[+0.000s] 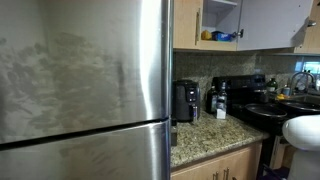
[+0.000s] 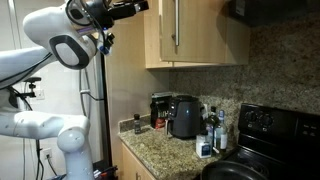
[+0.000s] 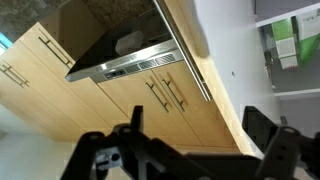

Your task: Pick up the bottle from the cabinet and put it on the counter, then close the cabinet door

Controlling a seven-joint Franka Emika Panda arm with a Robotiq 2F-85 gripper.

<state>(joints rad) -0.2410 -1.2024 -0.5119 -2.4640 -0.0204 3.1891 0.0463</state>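
A small whitish bottle (image 2: pixel 205 148) with a bluish part stands on the speckled counter (image 2: pixel 150 152), in front of some darker bottles; it also shows as a pale bottle (image 1: pixel 221 112) on the counter (image 1: pixel 200 140). The cabinet (image 1: pixel 226 14) is open, with a white interior; a yellow item and a flat blue item lie on its shelf. I cannot tell which panel beside the opening is the cabinet door. My gripper (image 2: pixel 138 8) is high up at cabinet height, left of the wooden wall units. In the wrist view the gripper (image 3: pixel 195 125) is open and empty.
A black air fryer (image 2: pixel 183 116) and dark bottles (image 2: pixel 211 122) stand at the back of the counter. The black stove (image 2: pixel 262 135) lies beside them under a hood (image 2: pixel 270 10). A steel fridge (image 1: pixel 85 90) fills one side. A wall unit with bar handles (image 2: pixel 200 35) hangs above.
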